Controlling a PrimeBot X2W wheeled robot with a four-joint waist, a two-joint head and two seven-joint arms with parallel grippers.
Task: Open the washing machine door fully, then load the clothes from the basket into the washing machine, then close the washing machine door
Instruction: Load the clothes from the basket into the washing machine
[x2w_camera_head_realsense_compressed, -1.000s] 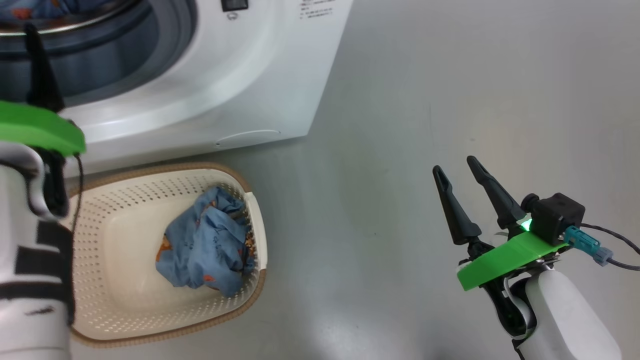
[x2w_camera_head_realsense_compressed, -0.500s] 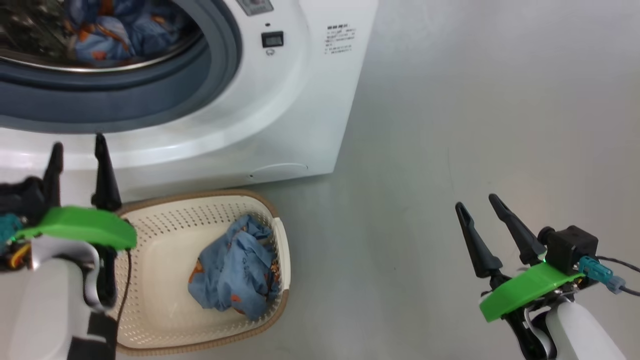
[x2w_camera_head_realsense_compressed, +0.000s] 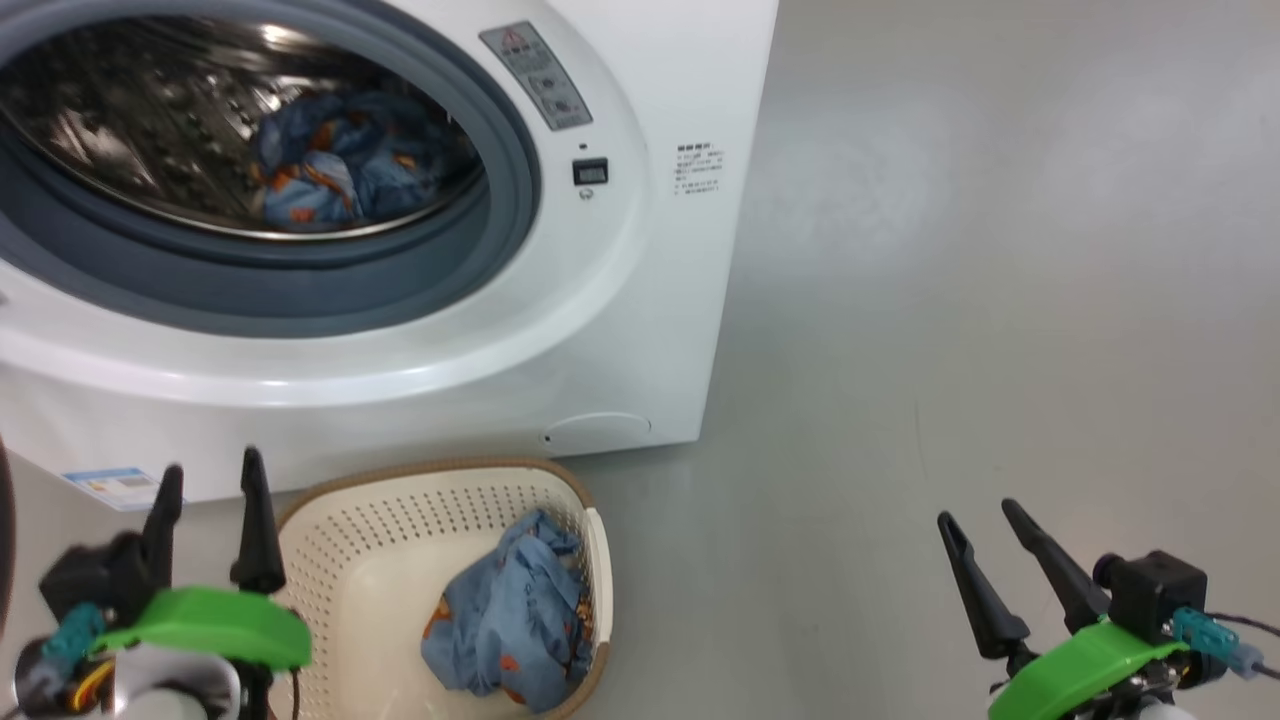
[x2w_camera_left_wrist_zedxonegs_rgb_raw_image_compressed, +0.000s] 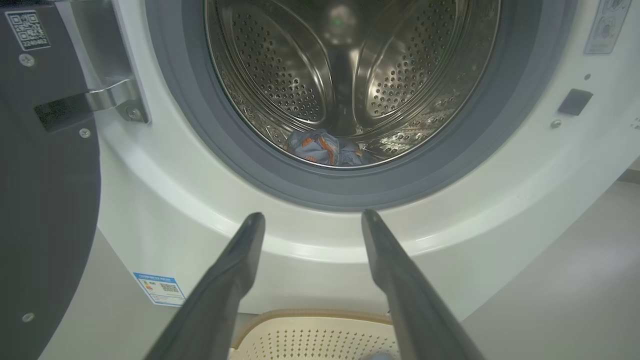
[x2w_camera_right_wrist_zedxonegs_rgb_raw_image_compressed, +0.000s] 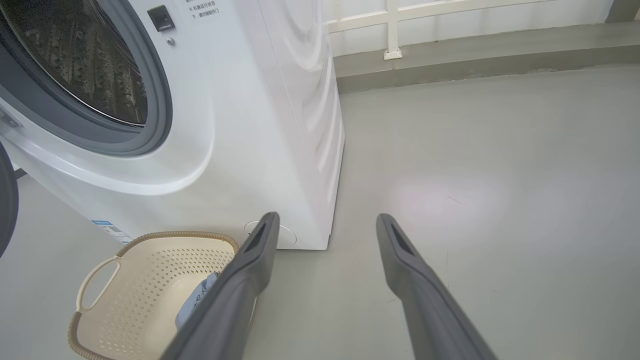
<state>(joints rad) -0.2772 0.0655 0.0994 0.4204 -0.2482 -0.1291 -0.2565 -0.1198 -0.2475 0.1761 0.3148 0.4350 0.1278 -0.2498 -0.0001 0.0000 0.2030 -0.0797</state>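
Clothes: one bundle in basket, one in drum; left tool, right tool (both spread).

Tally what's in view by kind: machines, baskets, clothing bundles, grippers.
White boxy front-loading washing machine: 1
Cream perforated plastic basket: 1
Light blue bear-print clothes bundles: 2, drum bundle, basket bundle
Open grippers: 2, left gripper, right gripper
Total: 6

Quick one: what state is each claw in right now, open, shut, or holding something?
Left claw: open, holding nothing.
Right claw: open, holding nothing.
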